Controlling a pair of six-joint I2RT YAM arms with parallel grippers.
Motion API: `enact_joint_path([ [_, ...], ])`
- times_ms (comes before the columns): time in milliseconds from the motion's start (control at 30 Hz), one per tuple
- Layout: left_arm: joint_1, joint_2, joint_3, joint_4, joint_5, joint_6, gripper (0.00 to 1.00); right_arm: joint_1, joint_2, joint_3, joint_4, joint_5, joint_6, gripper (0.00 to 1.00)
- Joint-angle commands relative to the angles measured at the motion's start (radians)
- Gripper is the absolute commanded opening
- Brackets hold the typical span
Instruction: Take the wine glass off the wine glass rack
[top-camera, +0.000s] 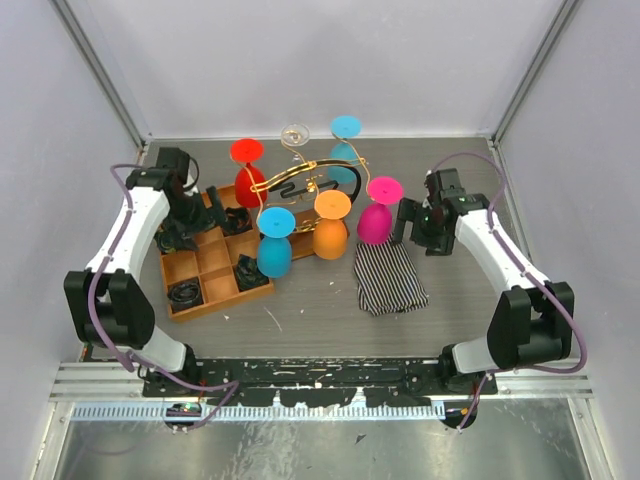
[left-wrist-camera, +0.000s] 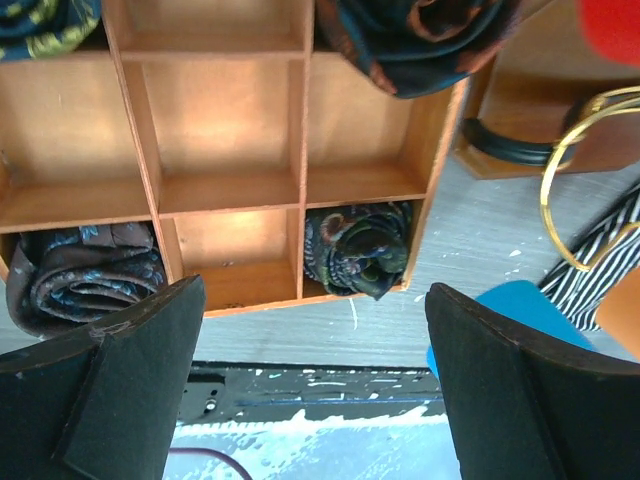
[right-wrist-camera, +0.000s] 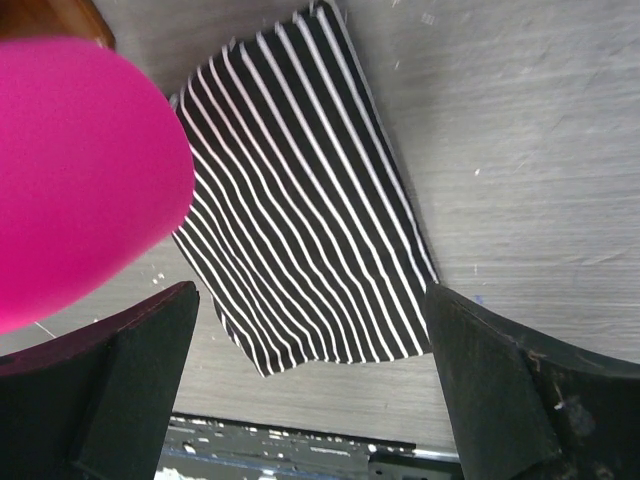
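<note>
Top cam overhead; L wrist close above tray (left-wrist-camera: 225, 110), R above striped cloth (right-wrist-camera: 300, 200).
</note>
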Motion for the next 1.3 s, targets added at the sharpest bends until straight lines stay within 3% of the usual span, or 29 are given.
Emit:
enact_joint_path([
  [0,-0.003,-0.004,-0.072,0.041,-0.006,-0.028,0.98,0.037,-0.026,-0.069,0.019,-0.037,0.016,1.00],
  [367,-0.044,0.060,-0.222,0.123,-0.052,-0.083,0.99,0.140,-0.038,-0.160,0.058,-0.034,0.098,1.00],
  [833,-0.024,0.170,-0.289,0.165,-0.211,-0.092,0.98,0.145,-0.047,-0.143,0.064,-0.005,0.095,1.00],
  [1267,0.262,0.363,0.009,0.116,-0.249,-0.026,0.98,0.145,-0.045,-0.133,0.046,0.020,0.087,1.00],
])
